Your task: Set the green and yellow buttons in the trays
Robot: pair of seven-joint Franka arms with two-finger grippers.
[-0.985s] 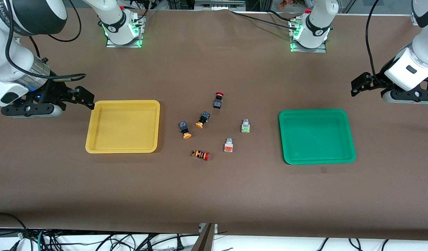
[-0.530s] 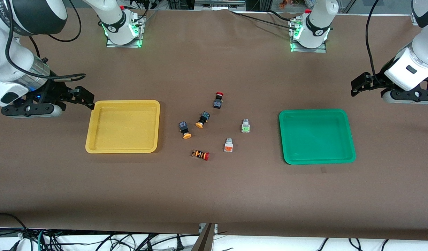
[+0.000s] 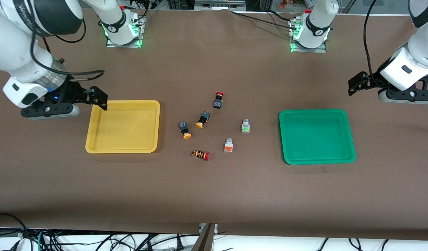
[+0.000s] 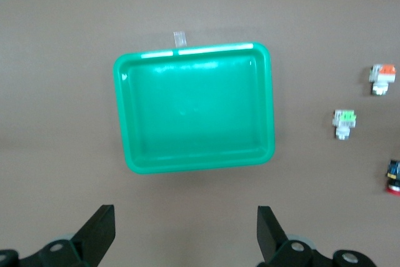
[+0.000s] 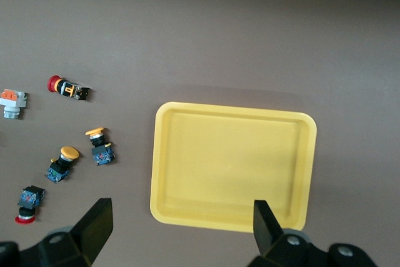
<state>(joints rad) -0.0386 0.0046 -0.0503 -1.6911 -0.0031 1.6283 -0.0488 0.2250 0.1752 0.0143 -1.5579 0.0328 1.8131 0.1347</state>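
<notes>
Two black buttons with yellow caps [image 3: 184,129] [image 3: 202,119], a green-faced white button [image 3: 245,126] and an orange-faced white button [image 3: 228,145] lie on the table between the yellow tray [image 3: 123,102] and the green tray [image 3: 316,111]. Both trays hold nothing. My right gripper [image 3: 98,97] is open over the yellow tray's corner nearest the right arm's base; the tray [image 5: 232,164] shows in the right wrist view, with the gripper [image 5: 181,224] at its rim. My left gripper [image 3: 355,85] is open over the bare table, off the green tray [image 4: 194,107], and it also shows in the left wrist view [image 4: 184,232].
A black button with a red cap [image 3: 218,100] and an orange-striped button with a red cap [image 3: 200,154] lie among the others. The arm bases [image 3: 121,28] [image 3: 310,33] stand at the table's edge farthest from the front camera.
My right gripper has moved toward the yellow tray and now hangs over its corner. My left gripper has shifted slightly. The buttons and trays have not moved.
</notes>
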